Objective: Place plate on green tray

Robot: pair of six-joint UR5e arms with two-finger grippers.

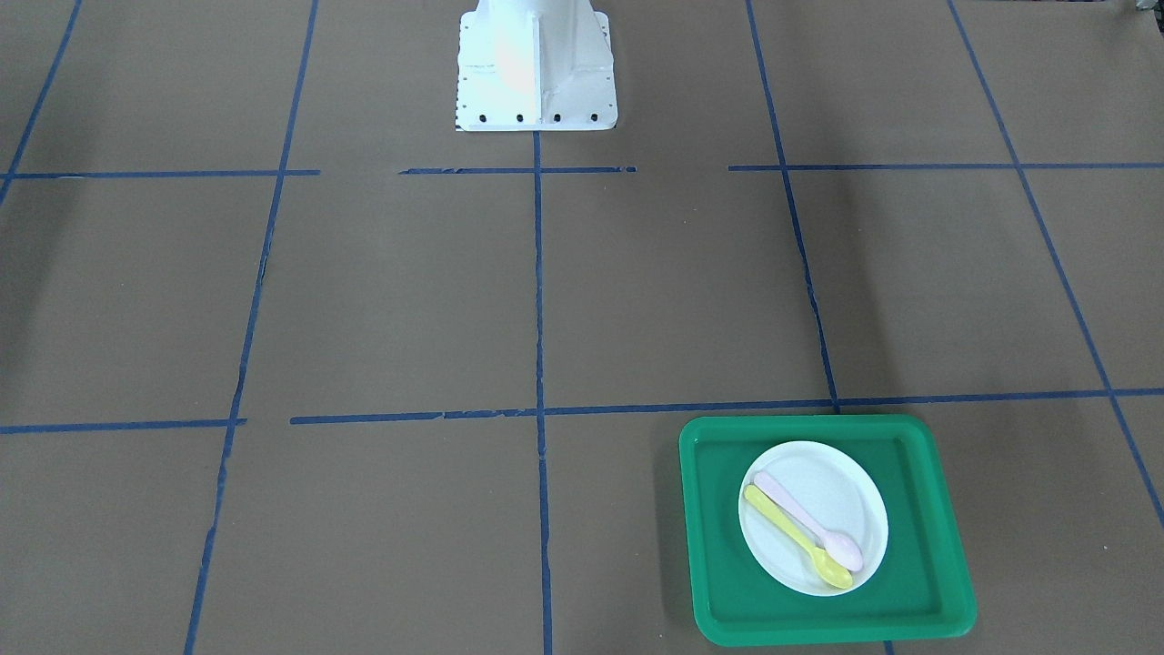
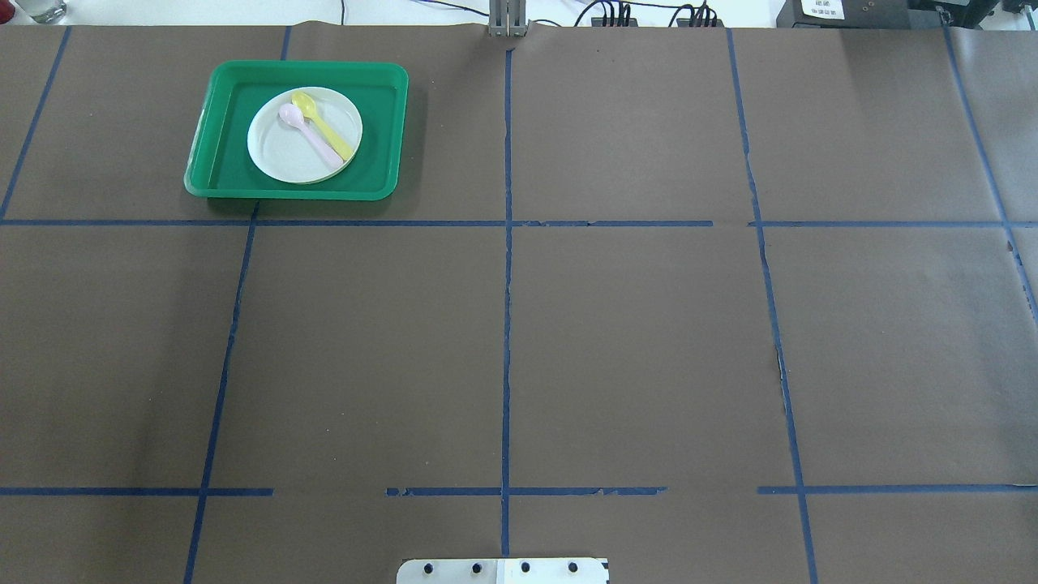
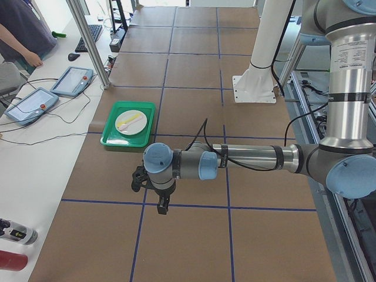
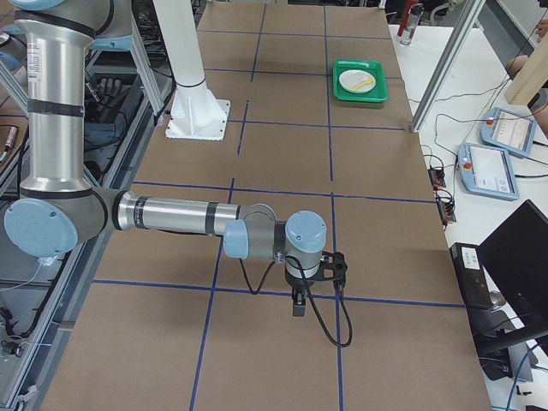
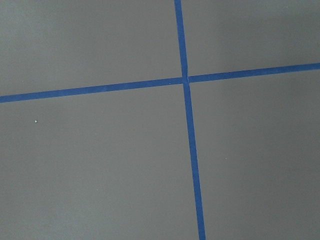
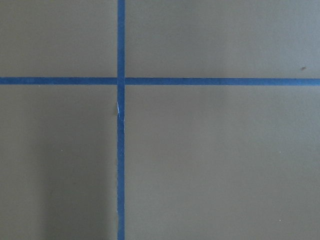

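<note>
Nearest the left-end camera hangs my left claw (image 3: pixel 162 207), pointing down over the brown table paper (image 5: pixel 100 165), high above a crossing of blue tape lines (image 5: pixel 185 80). Only that side view shows it and its own wrist camera catches no fingers, so I cannot tell whether it is spread or pressed together. Nothing visible hangs from it. The right claw (image 4: pixel 297 306) is in the same case: pointing down over another tape crossing, seen from the right end only, state not readable. Outward from the left claw, the green tray (image 2: pixel 381 138) lies ahead, toward the table's far edge and, as far as I can judge from the side view, somewhat toward the table's middle. Its long axis runs across the table, parallel to that far edge. The white plate (image 2: pixel 280 150) sits flat inside the tray, roughly centred and clear of the rim all round. A pink spoon (image 2: pixel 312 138) and a yellow spoon (image 2: pixel 327 128) lie side by side on the plate, slanted across it. From the right claw the tray is well apart, at the table's opposite end. Judgement: the plate is already placed, so the task looks complete. Should any correction be wanted, the left arm is clearly the nearer one.
</note>
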